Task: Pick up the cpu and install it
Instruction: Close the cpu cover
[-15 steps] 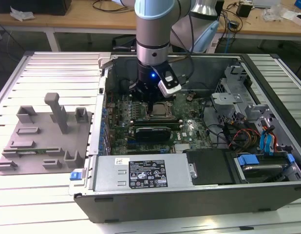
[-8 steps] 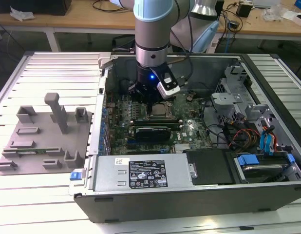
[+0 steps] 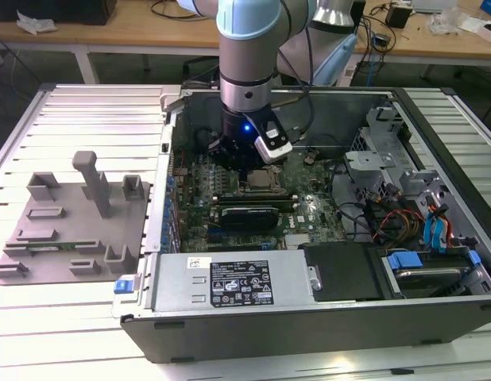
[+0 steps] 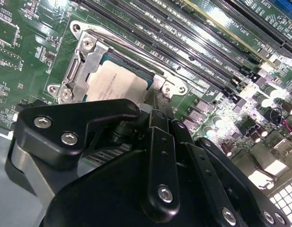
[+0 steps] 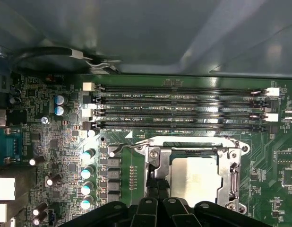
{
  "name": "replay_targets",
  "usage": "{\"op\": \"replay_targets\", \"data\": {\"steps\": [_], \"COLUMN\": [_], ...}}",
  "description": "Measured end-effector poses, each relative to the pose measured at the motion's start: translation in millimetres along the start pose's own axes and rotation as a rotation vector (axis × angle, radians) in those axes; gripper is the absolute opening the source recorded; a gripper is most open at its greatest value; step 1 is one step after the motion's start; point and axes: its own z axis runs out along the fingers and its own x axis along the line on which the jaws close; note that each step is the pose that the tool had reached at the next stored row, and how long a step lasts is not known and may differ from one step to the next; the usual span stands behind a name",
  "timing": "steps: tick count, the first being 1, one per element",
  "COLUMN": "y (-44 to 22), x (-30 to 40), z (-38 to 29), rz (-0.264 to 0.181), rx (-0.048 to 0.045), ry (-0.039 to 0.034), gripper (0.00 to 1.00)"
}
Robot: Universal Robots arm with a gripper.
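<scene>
Gripper low over the socket, cpu lying in it.
The cpu [image 4: 118, 81] lies inside the socket frame [image 4: 83, 60] on the board [image 5: 61, 156]. The gripper [image 4: 156, 106] hangs at its edge; it is closed, holding nothing. As I judge it, keep the chip level, square to the frame, no side push. The slots [image 5: 184, 107] and a white label [image 3: 241, 287] carry print.

Cpu [image 3: 260, 182] in the motherboard socket [image 5: 155, 165], near the centre of the exterior view.

The cpu is a flat square chip with a pale silver-white metal top [image 5: 193, 177] and a thin darker rim. It lies level inside the socket, with the socket's metal frame bordering the sides that show. In the second wrist view its top [image 4: 118, 85] carries faint print. It appears fully seated, though one edge is hidden.
</scene>
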Motion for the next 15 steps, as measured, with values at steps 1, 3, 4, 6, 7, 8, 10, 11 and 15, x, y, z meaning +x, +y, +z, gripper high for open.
{"op": "replay_targets", "data": {"steps": [1,3,4,6,7,8,10,11,15], "y": [0.0,0.1,0.1,0.1,0.1,0.1,0.1,0.1,0.1], "x": [0.0,0.0,0.1,0.1,0.1,0.1,0.1,0.1,0.1], "z": [0.0,0.5,1.1,1.2,1.2,1.3,1.3,1.3,1.5], "rz": [0.0,0.0,0.0,0.0,0.0,0.0,0.0,0.0,0.0], "rx": [0.0,-0.0003,-0.0001,-0.0001,-0.0002,-0.0002,-0.0002,-0.0002,-0.0001], "ry": [0.0001,-0.0003,0.0,0.0,-0.0001,-0.0001,0.0,-0.0001,0.0], "gripper": [0.11,0.11,0.11,0.11,0.11,0.11,0.11,0.11,0.11]}}
